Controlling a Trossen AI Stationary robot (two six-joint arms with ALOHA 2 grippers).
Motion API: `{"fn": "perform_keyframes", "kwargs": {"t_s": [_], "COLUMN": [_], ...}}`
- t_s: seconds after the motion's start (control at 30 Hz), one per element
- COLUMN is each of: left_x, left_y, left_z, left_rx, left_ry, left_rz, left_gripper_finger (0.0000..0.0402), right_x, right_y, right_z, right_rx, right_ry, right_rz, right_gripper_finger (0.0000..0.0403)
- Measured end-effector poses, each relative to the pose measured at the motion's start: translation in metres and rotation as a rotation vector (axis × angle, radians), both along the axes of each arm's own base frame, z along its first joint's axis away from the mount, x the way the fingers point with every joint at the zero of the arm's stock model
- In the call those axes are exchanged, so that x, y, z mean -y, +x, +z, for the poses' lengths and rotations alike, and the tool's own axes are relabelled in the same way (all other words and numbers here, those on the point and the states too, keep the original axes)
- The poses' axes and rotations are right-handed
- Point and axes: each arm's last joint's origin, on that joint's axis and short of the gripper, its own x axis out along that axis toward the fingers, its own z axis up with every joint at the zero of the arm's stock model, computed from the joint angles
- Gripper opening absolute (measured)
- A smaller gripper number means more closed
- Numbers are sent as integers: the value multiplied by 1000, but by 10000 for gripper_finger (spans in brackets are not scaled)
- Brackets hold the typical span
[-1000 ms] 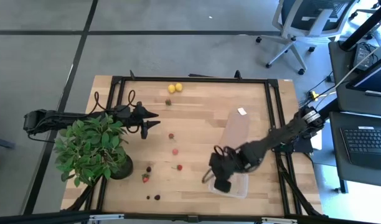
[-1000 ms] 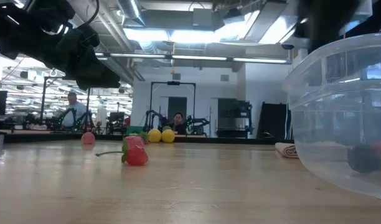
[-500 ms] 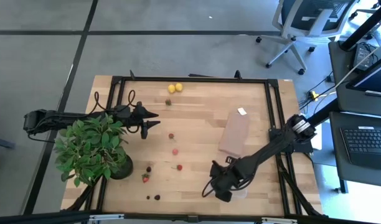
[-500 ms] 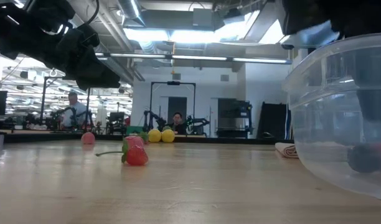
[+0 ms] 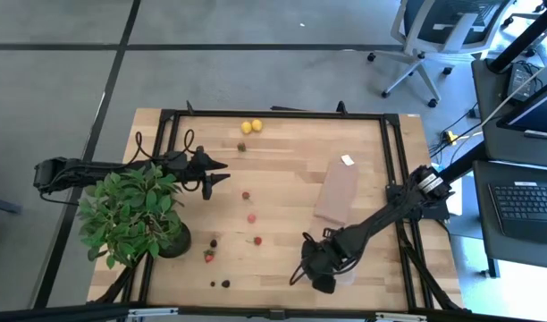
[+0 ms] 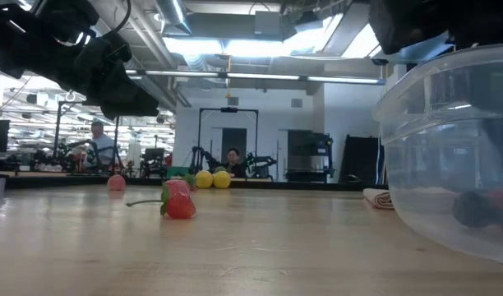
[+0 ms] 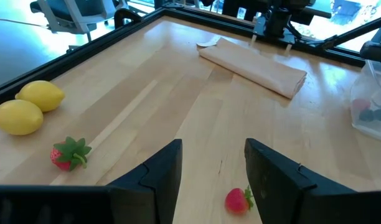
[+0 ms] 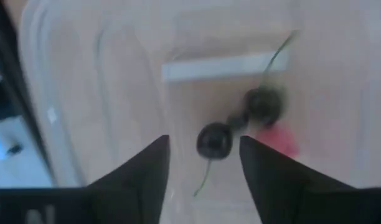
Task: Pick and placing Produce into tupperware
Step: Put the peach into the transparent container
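The right gripper (image 8: 203, 177) hangs over the tupperware (image 6: 449, 164) at the tabletop's (image 5: 291, 152) near edge, jaws parted and empty. Inside lie three dark berries and a red piece (image 8: 279, 140) (one berry looks blurred). Loose fruit, such as the strawberry (image 6: 178, 200), seems light and smooth, likely to roll: best pinched across the middle. The left gripper (image 7: 210, 180) waits half open, empty, above bare table.

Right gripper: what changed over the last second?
The right gripper dropped from above the tupperware toward its near end, and its jaws opened from shut; a dark berry now lies free in the container between them. The left gripper, potted plant and loose fruit on the table stayed put.
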Motion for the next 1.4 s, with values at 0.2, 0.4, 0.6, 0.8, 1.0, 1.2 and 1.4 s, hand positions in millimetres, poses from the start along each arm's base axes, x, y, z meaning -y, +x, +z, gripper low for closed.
{"fn": "perform_keyframes", "kwargs": {"t_s": [0.2,0.4,0.6,0.8,1.0,1.2,1.4], "left_x": [0,0,0,0,0,0,-1], "left_y": [0,0,0,0,0,1,2], "left_z": [0,0,0,0,0,4,8], "left_rx": [0,0,0,1,30,78,114], "left_ry": [0,0,0,-4,-102,-116,-97], "left_rz": [0,0,0,1,37,43,36], "left_gripper_finger": [165,165,165,165,165,165,165], "right_x": [3,18,38,72,120,156,199], "right_y": [2,11,34,70,92,94,81], "right_z": [23,84,137,153,144,146,144], "right_rx": [-52,29,275,470,502,502,478], "right_ry": [-16,-259,-473,-582,-510,-378,-235], "right_rz": [55,170,344,501,547,566,551], "right_gripper_finger": [238,241,242,242,242,242,242]}}
